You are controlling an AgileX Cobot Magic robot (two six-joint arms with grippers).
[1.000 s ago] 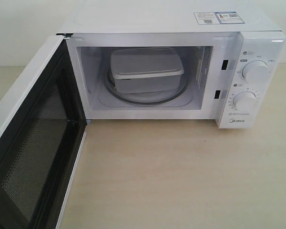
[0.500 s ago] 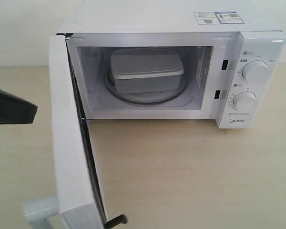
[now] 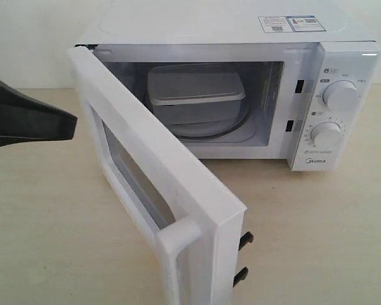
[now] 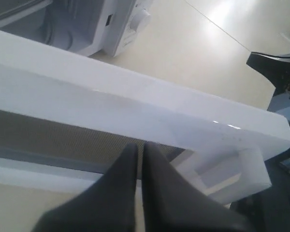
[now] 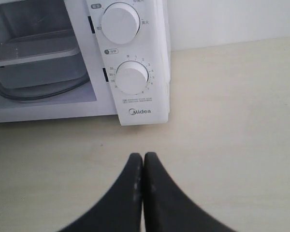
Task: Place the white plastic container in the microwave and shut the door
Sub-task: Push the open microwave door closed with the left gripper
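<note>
The white plastic container (image 3: 193, 95) sits on the glass turntable inside the white microwave (image 3: 241, 28), lid on; it also shows as the container (image 5: 36, 65) in the right wrist view. The door (image 3: 146, 165) stands about half open, its bar handle (image 3: 174, 244) toward the camera. My left gripper (image 3: 66, 126) is shut with nothing in it, its tip just left of the door's outer face; in the left wrist view the left gripper (image 4: 140, 147) points at the door's window (image 4: 48, 140). My right gripper (image 5: 143, 157) is shut and empty, above the table in front of the knob panel (image 5: 130, 77).
The light wooden table (image 3: 317, 241) spreads in front of and to the right of the microwave. Two black latch hooks (image 3: 244, 257) stick out of the door's free edge. A white wall (image 3: 25, 38) rises behind.
The door has swung from wide open to about half shut. My left gripper has come in from the left, following the door's outer face to the right.
</note>
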